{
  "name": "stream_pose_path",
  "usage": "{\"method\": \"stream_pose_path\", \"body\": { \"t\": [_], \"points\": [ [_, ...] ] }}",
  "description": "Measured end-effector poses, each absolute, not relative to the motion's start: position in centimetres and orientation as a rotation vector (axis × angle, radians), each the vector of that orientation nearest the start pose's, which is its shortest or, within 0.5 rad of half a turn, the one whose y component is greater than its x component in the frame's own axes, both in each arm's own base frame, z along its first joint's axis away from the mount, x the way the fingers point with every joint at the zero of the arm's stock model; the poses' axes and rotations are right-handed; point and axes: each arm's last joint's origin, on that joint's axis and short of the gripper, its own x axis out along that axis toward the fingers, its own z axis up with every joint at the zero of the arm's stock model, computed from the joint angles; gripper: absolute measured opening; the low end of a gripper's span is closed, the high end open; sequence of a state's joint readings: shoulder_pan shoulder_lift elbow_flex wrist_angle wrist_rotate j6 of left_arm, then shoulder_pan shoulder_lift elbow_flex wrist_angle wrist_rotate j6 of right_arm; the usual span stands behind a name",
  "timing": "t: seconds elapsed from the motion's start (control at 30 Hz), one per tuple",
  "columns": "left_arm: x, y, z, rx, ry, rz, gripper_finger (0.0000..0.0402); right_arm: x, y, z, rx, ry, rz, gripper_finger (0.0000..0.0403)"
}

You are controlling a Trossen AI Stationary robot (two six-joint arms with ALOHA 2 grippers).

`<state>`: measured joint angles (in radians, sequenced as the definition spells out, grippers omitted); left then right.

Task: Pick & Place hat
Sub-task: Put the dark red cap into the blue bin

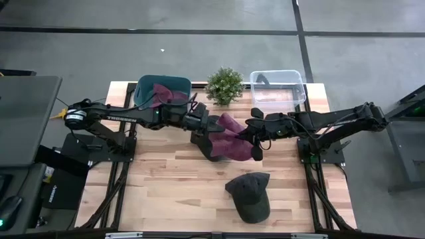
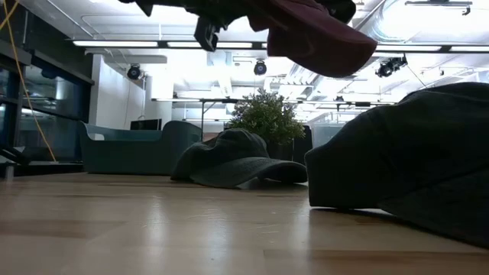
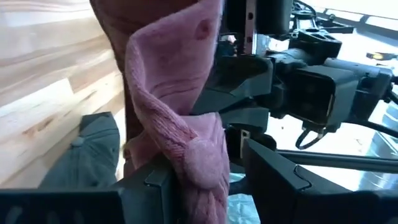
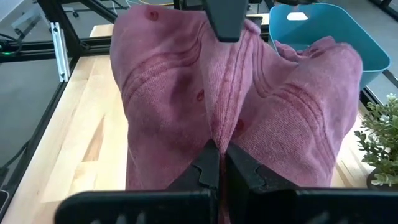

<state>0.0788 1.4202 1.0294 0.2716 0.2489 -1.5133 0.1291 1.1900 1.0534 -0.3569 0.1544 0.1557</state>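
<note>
Maroon hat [image 1: 232,136]: was held up off the table, between the two grippers at mid-table, with its fabric bunched and folded; in the low view it hung above the wooden surface
Right gripper [image 4: 219,163]: was seen with its jaws pressed together on a fold of the maroon hat, the cloth spreading out beyond the fingertips
Left gripper [image 3: 205,180]: was seen at the hat's other side, its jaws partly closed with a roll of the pink-maroon cloth caught between them; the opposite arm was visible just beyond
Grey cap [image 1: 251,194]: was left lying on the table toward the front edge, well apart from the lifted hat
Second dark cap [image 1: 206,147]: was seen resting on the wood, partly hidden under the lifted hat
Teal bin [image 1: 163,87]: was placed at the back of the table, with maroon cloth inside it
Clear bin [image 1: 277,87]: was placed at the back right
Potted plant [image 1: 224,85]: was set between the two bins
Table [image 1: 166,192]: was of light wooden planks
</note>
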Motion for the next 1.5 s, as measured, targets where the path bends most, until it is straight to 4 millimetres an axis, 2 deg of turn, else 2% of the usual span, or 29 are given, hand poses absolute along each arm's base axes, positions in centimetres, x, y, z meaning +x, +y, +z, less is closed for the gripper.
{"method": "stream_pose_path", "body": {
  "t": [0.13, 0.37, 0.5, 0.67, 0.97, 1.13, 1.5],
  "points": [
    [33.1, 1.8, 30.8, -1.546, 0.246, -0.054, 0.0154, 25.6, 2.9, 32.9, 0.084, 0.483, -0.06, 0.0],
    [33.8, 1.8, 31.4, -1.549, 0.252, -0.102, 0.0147, 25.6, 2.9, 32.9, 0.084, 0.484, -0.06, 0.0],
    [34.1, 1.9, 30.9, -1.539, 0.272, -0.077, 0.0104, 25.6, 2.9, 32.9, 0.083, 0.489, -0.06, 0.0],
    [34.1, 1.8, 31.1, -1.512, 0.277, -0.104, 0.0013, 25.6, 2.9, 32.9, 0.082, 0.488, -0.061, 0.0],
    [34.1, 1.8, 31.0, -1.486, 0.286, -0.108, 0.0002, 25.6, 2.9, 32.9, 0.084, 0.49, -0.059, 0.0007],
    [34.1, 1.8, 31.0, -1.486, 0.287, -0.109, 0.0001, 25.6, 2.8, 32.9, 0.102, 0.488, -0.086, 0.0052],
    [34.0, 1.8, 31.1, -1.478, 0.282, -0.109, 0.0, 25.6, 2.9, 32.9, 0.158, 0.487, -0.086, 0.0201]
  ]
}}
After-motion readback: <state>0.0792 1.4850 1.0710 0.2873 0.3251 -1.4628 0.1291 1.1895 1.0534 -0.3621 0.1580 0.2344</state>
